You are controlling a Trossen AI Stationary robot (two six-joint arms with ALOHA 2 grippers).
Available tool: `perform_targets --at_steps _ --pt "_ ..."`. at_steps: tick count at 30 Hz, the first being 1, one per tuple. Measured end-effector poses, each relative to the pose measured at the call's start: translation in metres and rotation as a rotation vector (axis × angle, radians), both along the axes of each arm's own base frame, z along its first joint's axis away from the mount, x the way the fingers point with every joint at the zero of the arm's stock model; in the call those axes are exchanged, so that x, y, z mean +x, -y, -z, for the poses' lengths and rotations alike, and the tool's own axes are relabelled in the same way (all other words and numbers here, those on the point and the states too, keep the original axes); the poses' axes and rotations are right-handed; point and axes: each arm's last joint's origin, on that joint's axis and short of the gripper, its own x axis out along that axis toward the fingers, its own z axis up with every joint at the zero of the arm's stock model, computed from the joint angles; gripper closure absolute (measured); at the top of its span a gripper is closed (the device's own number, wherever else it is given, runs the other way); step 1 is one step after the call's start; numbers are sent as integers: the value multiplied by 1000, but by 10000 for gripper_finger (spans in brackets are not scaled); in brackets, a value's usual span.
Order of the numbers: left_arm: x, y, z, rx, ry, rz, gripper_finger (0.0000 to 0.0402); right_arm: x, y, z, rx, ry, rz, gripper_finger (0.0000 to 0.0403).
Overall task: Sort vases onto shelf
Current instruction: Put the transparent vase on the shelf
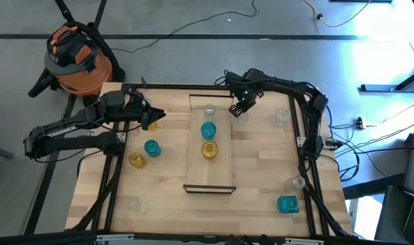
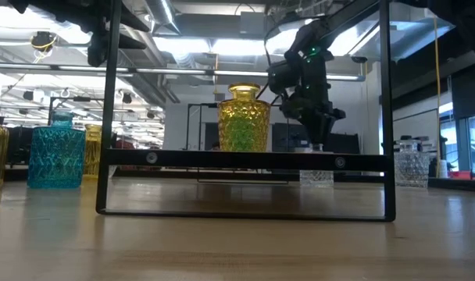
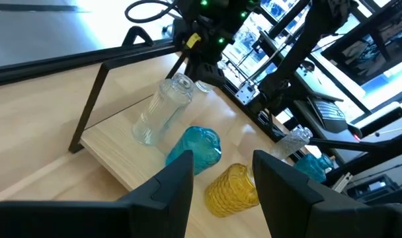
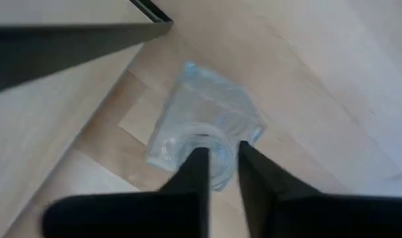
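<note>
**Right arm reaching for a clear vase beside the shelf**

The tabletop (image 1: pixel 261 170) carries the shelf (image 1: pixel 210 173) at its centre, with three vases standing on it in a row: a clear vase (image 1: pixel 209 109), a teal vase (image 1: pixel 208 130) and an amber vase (image 1: pixel 209 150). Other vases stand loose on the planks, well apart on both sides.

The right pincer (image 1: pixel 237 110) hangs just off the shelf's far right corner, over a small clear glass vase (image 4: pixel 204 135); its fingers are nearly pressed together at the rim, and whether they pinch the glass cannot be told.

The left pincer (image 3: pixel 221 182) waits spread, left of the shelf.

The step in hand looks like a pickup. The next move likely calls for a firm hold on the rim, then a lift onto the board.
</note>
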Motion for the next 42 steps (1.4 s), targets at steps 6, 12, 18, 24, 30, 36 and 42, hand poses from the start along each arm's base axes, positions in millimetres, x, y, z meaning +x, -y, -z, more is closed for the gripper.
perform_targets --at_steps 6,12,18,24,30,36,42 --pt "0 0 0 0 0 0 253 -3 -3 2 38 -15 -26 393" --pt "0 0 0 3 -1 1 253 -16 -10 -10 30 -91 -36 401" --pt "1 0 1 18 -10 6 253 -23 -14 -34 -27 -32 -16 402" --pt "1 0 1 29 -14 9 253 -24 -26 -47 -26 -2 -20 402" --pt "1 0 1 30 -14 9 253 -19 -45 -67 -142 69 -45 403" --pt "1 -1 1 28 -16 12 253 -12 -41 -67 -154 162 18 403" --pt "1 0 1 21 -13 11 253 -10 -41 -68 -159 173 39 403"
